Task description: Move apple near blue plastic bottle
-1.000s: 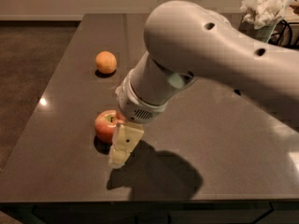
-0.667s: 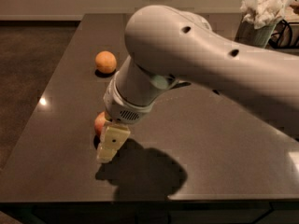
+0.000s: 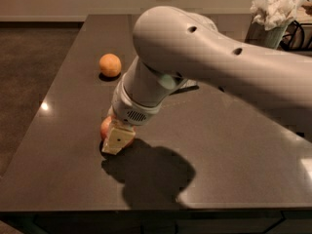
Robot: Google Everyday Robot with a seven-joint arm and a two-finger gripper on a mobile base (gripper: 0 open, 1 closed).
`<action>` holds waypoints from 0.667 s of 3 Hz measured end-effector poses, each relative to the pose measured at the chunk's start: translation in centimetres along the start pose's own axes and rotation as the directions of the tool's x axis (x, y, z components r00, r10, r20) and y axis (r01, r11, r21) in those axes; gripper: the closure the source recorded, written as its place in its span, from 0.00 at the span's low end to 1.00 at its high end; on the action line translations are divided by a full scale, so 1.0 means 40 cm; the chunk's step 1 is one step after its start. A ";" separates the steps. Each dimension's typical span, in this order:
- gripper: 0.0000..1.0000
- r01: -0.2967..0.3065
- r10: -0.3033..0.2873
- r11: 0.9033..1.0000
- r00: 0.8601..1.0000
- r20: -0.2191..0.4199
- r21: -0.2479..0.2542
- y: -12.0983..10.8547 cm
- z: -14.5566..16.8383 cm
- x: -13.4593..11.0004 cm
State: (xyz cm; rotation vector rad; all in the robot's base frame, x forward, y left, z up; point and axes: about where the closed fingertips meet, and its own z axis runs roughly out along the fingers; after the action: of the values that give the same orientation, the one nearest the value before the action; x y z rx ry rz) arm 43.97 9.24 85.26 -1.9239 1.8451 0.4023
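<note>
The red apple (image 3: 104,127) lies on the dark table (image 3: 224,160), left of the middle toward the front. My gripper (image 3: 117,138) is down at the apple on its near side and covers most of it; only the apple's left edge and a bit on the right show. The big white arm reaches in from the right and crosses the table's middle. The blue plastic bottle is hidden or out of view.
A smaller orange (image 3: 110,65) sits farther back on the left. A metal cup of white tissues (image 3: 271,17) stands at the back right. The table's left edge and front edge are close to the apple. Brown floor lies to the left.
The arm has swung left and lowered, so the gripper now covers much more of the apple. The apple stays at about the same spot. The orange has not moved.
</note>
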 end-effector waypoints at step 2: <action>1.00 -0.159 0.162 0.976 0.987 -0.008 0.148 -0.169 -0.170 0.130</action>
State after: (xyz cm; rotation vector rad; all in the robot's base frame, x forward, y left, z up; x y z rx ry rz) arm 50.41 1.41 89.29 -1.6947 1.9918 0.2890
